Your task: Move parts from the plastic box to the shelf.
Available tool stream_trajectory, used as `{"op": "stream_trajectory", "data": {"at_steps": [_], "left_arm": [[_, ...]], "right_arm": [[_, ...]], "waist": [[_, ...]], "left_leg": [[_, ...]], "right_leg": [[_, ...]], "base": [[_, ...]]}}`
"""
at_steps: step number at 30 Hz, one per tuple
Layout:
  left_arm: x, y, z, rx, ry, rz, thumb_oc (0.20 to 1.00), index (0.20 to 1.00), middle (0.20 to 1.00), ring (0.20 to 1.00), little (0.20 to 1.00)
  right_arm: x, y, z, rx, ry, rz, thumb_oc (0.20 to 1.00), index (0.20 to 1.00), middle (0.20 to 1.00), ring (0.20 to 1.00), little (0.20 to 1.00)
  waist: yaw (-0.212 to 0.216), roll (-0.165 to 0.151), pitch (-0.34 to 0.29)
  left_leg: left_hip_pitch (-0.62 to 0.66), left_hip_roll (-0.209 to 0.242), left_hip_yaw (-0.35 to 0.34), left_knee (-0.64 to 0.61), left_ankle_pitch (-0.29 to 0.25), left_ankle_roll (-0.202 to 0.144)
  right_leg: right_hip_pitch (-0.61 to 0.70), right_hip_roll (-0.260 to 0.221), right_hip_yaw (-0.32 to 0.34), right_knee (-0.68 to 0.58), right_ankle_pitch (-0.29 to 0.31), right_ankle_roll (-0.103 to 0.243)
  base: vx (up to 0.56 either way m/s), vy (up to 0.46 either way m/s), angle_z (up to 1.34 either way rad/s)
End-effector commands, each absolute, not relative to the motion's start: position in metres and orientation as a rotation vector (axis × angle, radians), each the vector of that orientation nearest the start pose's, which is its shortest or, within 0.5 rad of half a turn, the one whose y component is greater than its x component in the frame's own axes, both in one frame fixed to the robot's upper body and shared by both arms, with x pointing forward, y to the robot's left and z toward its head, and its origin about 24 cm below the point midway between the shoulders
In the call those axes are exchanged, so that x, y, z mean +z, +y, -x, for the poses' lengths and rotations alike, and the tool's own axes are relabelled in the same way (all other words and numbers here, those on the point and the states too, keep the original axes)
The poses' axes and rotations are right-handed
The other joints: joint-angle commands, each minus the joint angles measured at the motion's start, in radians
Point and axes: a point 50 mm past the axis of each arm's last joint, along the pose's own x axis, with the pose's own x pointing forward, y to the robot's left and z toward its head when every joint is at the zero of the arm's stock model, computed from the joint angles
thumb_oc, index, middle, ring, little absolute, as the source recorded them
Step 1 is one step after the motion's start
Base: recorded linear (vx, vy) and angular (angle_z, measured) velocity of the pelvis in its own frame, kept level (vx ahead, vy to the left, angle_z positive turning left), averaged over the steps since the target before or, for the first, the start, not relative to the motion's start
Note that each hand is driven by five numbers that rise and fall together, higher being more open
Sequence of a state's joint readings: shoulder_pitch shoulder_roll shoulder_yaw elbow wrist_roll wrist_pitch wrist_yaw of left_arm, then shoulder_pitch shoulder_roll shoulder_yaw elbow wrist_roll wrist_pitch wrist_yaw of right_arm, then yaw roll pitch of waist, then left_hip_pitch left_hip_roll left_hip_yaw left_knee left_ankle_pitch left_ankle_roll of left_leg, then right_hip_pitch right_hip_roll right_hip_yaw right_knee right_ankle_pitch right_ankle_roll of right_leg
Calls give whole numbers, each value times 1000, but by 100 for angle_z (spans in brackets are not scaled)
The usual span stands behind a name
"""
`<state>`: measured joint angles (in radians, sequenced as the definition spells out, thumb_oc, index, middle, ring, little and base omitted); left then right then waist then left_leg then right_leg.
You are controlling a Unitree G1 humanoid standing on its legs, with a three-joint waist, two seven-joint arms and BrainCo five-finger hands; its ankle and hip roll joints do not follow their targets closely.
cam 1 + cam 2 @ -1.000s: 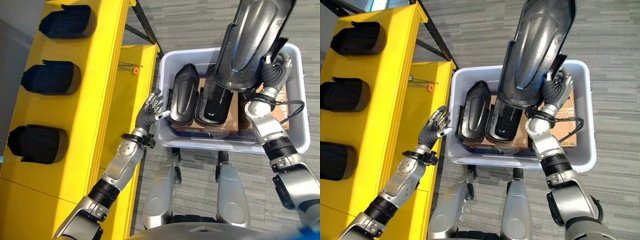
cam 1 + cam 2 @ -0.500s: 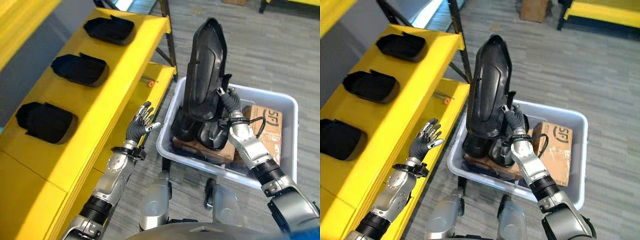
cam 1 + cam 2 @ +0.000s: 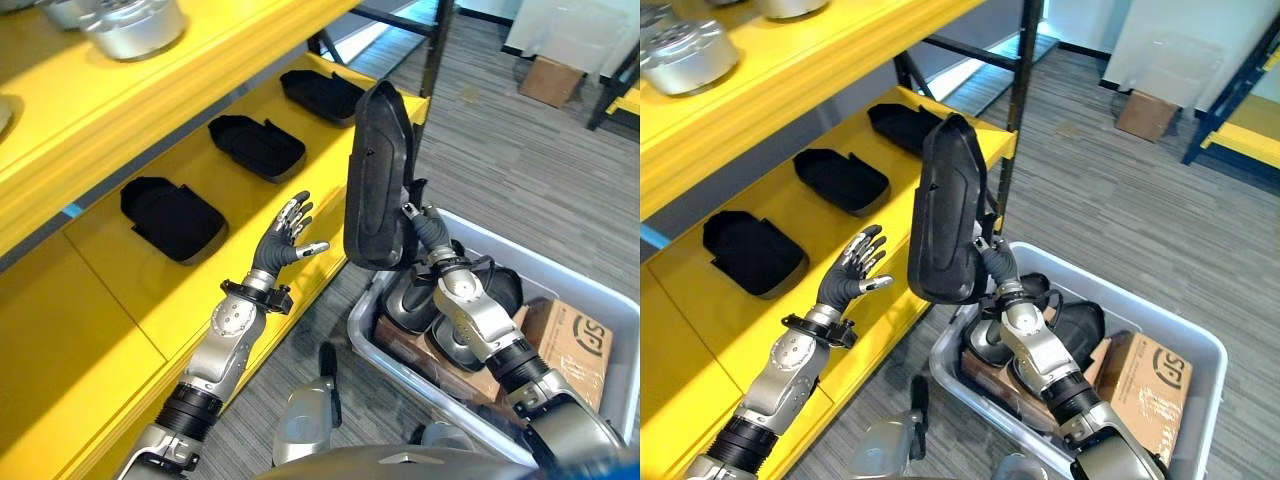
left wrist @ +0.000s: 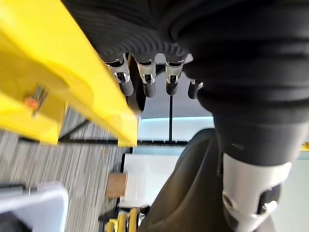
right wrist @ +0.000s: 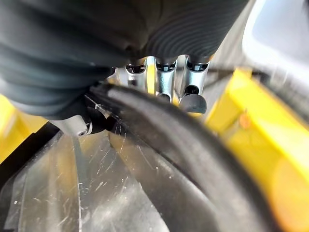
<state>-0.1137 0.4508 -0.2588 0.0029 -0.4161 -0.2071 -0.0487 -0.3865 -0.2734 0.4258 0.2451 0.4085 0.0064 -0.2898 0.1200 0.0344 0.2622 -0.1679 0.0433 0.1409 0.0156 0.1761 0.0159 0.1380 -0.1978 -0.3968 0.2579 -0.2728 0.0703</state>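
Grey striped carpet runs under a yellow shelf point(image 3: 200, 290) that fills the left of the frame, with three black parts point(image 3: 173, 217) already lying in a row on its middle tier. At lower right sits our grey box point(image 3: 600, 300), more parts and a carton point(image 3: 565, 340) inside.

Our right hand point(image 3: 425, 232) has its fingers curled round the right edge of one black part point(image 3: 378, 180), held clear above the box at frame centre. Our left hand point(image 3: 285, 232) is raised beside it with fingers spread, holding nothing, not touching the part.

The part stands nearly upright, its long axis running bottom to top, narrow end up.

To do this well, we judge we should bring the free hand against the part's side, tip it flat and set it in the bare stretch nearest us.
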Motion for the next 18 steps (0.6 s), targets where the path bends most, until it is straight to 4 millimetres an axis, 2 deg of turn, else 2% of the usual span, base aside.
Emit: {"op": "stream_trajectory", "data": {"at_steps": [1, 2, 4, 6, 9, 10, 11, 12, 13, 16, 18], "left_arm": [[133, 164, -256, -359, -507, -110, 1000, 1000, 1000, 1000, 1000], [145, 169, -253, -307, -575, -115, 1000, 1000, 1000, 1000, 1000], [149, 172, -253, -285, -595, -108, 1000, 1000, 1000, 1000, 1000], [156, 174, -252, -260, -633, -167, 1000, 1000, 1000, 1000, 1000], [156, 176, -250, -251, -626, -170, 1000, 1000, 1000, 1000, 1000], [152, 174, -251, -258, -606, -146, 1000, 1000, 1000, 1000, 1000], [150, 173, -252, -266, -593, -118, 1000, 1000, 1000, 1000, 1000], [149, 172, -252, -268, -591, -110, 1000, 1000, 1000, 1000, 1000], [146, 171, -252, -272, -579, -85, 1000, 1000, 1000, 1000, 1000], [140, 170, -254, -239, -560, -51, 1000, 1000, 1000, 1000, 1000], [135, 171, -257, -198, -526, -16, 1000, 1000, 1000, 1000, 1000]], "right_arm": [[114, -93, -313, 175, -204, -97, 200, 200, 200, 200, 200], [116, -91, -313, 174, -211, -103, 200, 200, 200, 200, 200], [117, -89, -312, 176, -212, -112, 200, 200, 200, 200, 200], [116, -84, -312, 178, -207, -135, 200, 200, 200, 200, 200], [110, -85, -309, 188, -191, -156, 200, 200, 200, 200, 200], [105, -86, -305, 180, -162, -163, 200, 200, 200, 200, 200], [100, -89, -303, 173, -142, -161, 200, 200, 200, 200, 200], [99, -89, -303, 172, -137, -158, 200, 200, 200, 200, 200], [93, -93, -302, 167, -122, -142, 200, 200, 200, 200, 200], [87, -98, -301, 171, -103, -124, 200, 200, 200, 200, 200], [81, -102, -299, 165, -90, -122, 200, 200, 200, 200, 200]], "waist": [[29, -11, 17], [43, -17, 16], [50, -22, 13], [61, -39, 5], [66, -54, -1], [36, -58, -5], [25, -63, -7], [22, -63, -11], [8, -67, -17], [-16, -77, -20], [-23, -86, -24]], "left_leg": [[109, 22, 8, -58, -125, -41], [116, 10, 8, -68, -128, -30], [121, 2, 11, -76, -131, -21], [126, -16, 15, -89, -144, 2], [124, -32, 13, -89, -156, 22], [121, -50, -22, -93, -156, 29], [122, -66, -45, -97, -154, 29], [119, -68, -53, -100, -148, 28], [109, -90, -84, -103, -137, 25], [94, -119, -113, -100, -123, 28], [76, -140, -130, -84, -118, 33]], "right_leg": [[-63, 57, 15, 1, 74, 13], [-56, 44, 12, -10, 85, 30], [-52, 37, 13, -18, 97, 40], [-61, 20, 22, -5, 160, 65], [-63, 43, 29, 12, 166, 65], [-102, 134, 133, 29, 160, 47], [-102, 174, 169, 23, 143, 29], [-107, 190, 181, 17, 148, 24], [-114, 248, 247, -5, 147, 4], [-116, 339, 347, -12, 152, -20], [-100, 341, 378, -49, 161, -24]], "base": [[12, 210, 34], [11, 231, 25], [4, 130, 17], [-6, 83, 13], [3, 54, 10], [18, 50, 7], [18, 41, 4], [15, 31, 60], [-6, 24, 70], [-27, -12, 49], [-43, -86, 66]]}}
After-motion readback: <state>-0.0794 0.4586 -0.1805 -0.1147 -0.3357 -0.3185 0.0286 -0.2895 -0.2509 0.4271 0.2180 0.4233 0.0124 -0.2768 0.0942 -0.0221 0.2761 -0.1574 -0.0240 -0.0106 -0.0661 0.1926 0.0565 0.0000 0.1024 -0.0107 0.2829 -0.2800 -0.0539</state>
